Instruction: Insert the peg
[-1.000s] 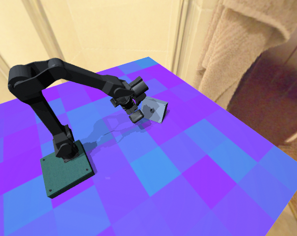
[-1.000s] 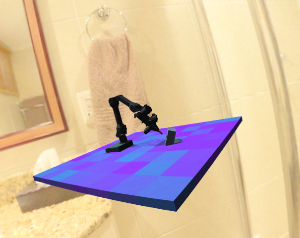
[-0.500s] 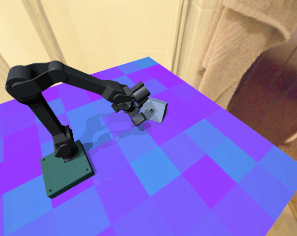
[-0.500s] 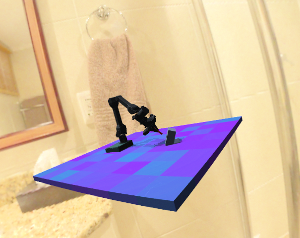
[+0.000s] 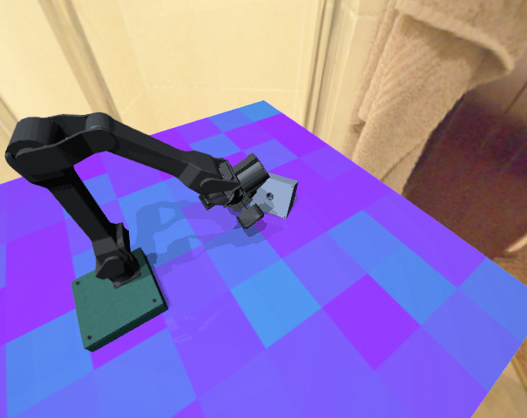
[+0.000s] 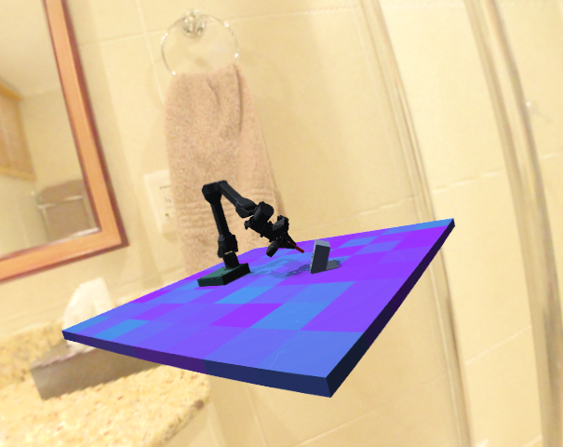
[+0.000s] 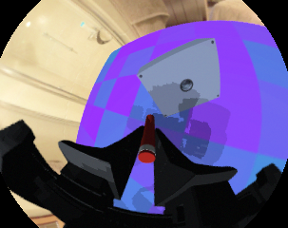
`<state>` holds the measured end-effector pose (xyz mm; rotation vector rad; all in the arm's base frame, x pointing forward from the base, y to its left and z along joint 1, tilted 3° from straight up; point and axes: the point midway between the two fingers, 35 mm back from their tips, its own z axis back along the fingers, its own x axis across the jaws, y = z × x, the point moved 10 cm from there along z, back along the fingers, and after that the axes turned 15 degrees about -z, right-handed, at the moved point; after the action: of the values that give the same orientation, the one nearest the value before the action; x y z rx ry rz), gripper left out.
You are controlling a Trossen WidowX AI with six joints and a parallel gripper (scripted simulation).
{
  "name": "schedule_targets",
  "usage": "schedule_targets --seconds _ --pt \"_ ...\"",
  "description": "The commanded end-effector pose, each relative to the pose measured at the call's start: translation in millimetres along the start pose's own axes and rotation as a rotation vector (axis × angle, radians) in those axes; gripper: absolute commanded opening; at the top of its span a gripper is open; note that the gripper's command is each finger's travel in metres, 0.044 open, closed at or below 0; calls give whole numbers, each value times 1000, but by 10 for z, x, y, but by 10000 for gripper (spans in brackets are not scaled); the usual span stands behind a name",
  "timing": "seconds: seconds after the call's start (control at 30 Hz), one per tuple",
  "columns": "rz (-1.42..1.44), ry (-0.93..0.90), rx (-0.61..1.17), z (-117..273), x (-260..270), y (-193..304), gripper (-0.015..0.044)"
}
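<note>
One red peg, gripped by the end effector, tilts short of the panel.

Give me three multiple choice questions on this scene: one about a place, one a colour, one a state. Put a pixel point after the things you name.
1. Where is the green base plate (image 5: 119, 321) (image 6: 211, 280)?
A) Under the arm's foot
B) On the grey panel
C) Beneath the towel

2. What colour is the peg (image 6: 299, 249) (image 7: 148, 138)?
A) Yellow
B) Red
C) White

3. How is the claw (image 6: 289, 240) (image 7: 149, 129)?
A) Wide open
B) Shut on nothing
C) Shut on the peg

Right letters:
1 A: the arm rises from the plate.
2 B: the wrist view shows red.
3 C: the peg sits between its fingers.
</note>
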<state>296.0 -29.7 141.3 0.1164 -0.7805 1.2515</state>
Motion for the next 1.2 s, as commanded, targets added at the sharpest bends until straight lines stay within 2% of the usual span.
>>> schedule_targets --seconds 0.0,1.17 --pt "2 -13 -8 9 -55 29 0" --pt "50 -99 -181 228 -452 67 0"
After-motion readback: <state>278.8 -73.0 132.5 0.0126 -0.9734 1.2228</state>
